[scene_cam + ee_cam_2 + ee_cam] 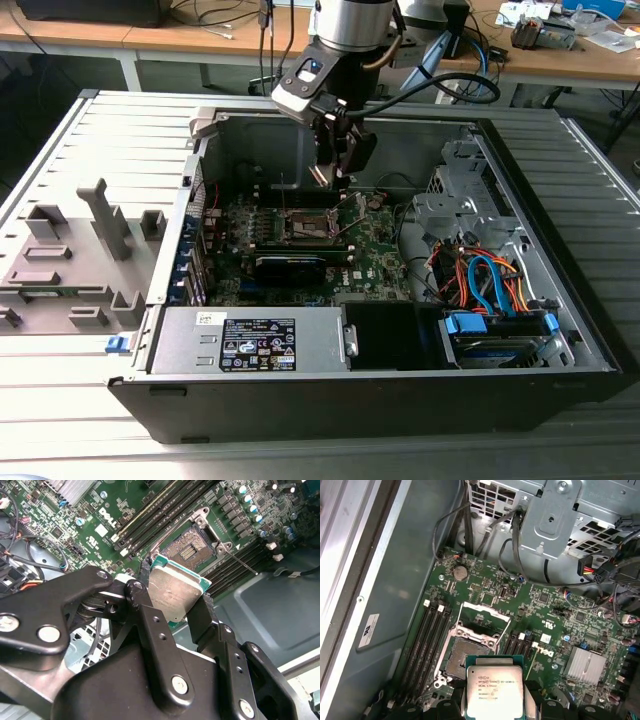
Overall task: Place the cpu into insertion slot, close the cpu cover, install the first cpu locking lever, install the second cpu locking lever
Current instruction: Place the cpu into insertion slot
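Observation:
My gripper [176,596] is shut on the cpu [175,590], a flat square chip with a dull silver top on a green base, held by two opposite edges. In the first wrist view the cpu [494,692] hangs above the motherboard, just off the insertion slot [464,661], a dark square socket that lies bare. The cpu cover [486,611] stands raised at the socket's far side. A thin locking lever [241,563] sticks out beside the insertion slot [192,550]. In the exterior view the gripper [328,180] hovers over the insertion slot [305,226] inside the open computer case.
Long black memory slots [429,636] flank the socket. A finned heat sink [585,665] and a black card [290,266] sit nearby on the board. The power supply [255,340] and a drive cage with coloured cables [490,285] fill the case's near side. A grey fixture tray [80,250] lies outside.

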{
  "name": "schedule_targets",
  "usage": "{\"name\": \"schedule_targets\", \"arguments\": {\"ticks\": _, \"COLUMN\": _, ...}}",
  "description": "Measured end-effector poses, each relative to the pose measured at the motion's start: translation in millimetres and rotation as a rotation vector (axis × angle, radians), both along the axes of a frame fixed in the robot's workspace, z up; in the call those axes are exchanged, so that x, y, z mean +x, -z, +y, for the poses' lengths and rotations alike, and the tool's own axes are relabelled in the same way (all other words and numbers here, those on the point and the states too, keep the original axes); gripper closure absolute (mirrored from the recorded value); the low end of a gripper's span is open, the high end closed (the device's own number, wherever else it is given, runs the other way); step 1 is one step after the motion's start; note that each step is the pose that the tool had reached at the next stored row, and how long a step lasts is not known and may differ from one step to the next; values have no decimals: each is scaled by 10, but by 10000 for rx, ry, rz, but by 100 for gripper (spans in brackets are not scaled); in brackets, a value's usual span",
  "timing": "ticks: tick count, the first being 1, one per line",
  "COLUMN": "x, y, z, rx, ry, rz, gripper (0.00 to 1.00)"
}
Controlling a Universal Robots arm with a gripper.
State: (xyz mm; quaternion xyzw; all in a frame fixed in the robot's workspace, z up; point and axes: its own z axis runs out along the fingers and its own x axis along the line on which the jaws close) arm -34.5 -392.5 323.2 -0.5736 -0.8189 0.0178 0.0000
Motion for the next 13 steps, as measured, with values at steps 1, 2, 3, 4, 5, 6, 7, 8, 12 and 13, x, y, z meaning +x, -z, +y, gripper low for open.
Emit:
{"name": "schedule_targets", "arguments": {"ticks": 1, "x": 0, "y": 0, "z": 0, "rx": 0, "ry": 46, "rz": 0, "gripper": 45}}
{"name": "schedule_targets", "arguments": {"ticks": 2, "x": 0, "y": 0, "z": 0, "rx": -1, "ry": 100, "rz": 0, "gripper": 45}}
{"name": "schedule_targets", "arguments": {"ticks": 3, "x": 0, "y": 1, "z": 0, "rx": 0, "ry": 157, "rz": 0, "gripper": 45}}
{"name": "schedule_targets", "arguments": {"ticks": 4, "x": 0, "y": 1, "z": 0, "rx": 0, "ry": 207, "rz": 0, "gripper": 45}}
{"name": "schedule_targets", "arguments": {"ticks": 5, "x": 0, "y": 1, "z": 0, "rx": 0, "ry": 246, "rz": 0, "gripper": 45}}
{"name": "schedule_targets", "arguments": {"ticks": 6, "x": 0, "y": 2, "z": 0, "rx": 0, "ry": 338, "rz": 0, "gripper": 45}}
{"name": "schedule_targets", "arguments": {"ticks": 7, "x": 0, "y": 2, "z": 0, "rx": 0, "ry": 395, "rz": 0, "gripper": 45}}
{"name": "schedule_targets", "arguments": {"ticks": 8, "x": 0, "y": 3, "z": 0, "rx": 0, "ry": 442, "rz": 0, "gripper": 45}}
{"name": "schedule_targets", "arguments": {"ticks": 12, "x": 0, "y": 4, "z": 0, "rx": 0, "ry": 627, "rz": 0, "gripper": 45}}
{"name": "schedule_targets", "arguments": {"ticks": 13, "x": 0, "y": 4, "z": 0, "rx": 0, "ry": 708, "rz": 0, "gripper": 45}}
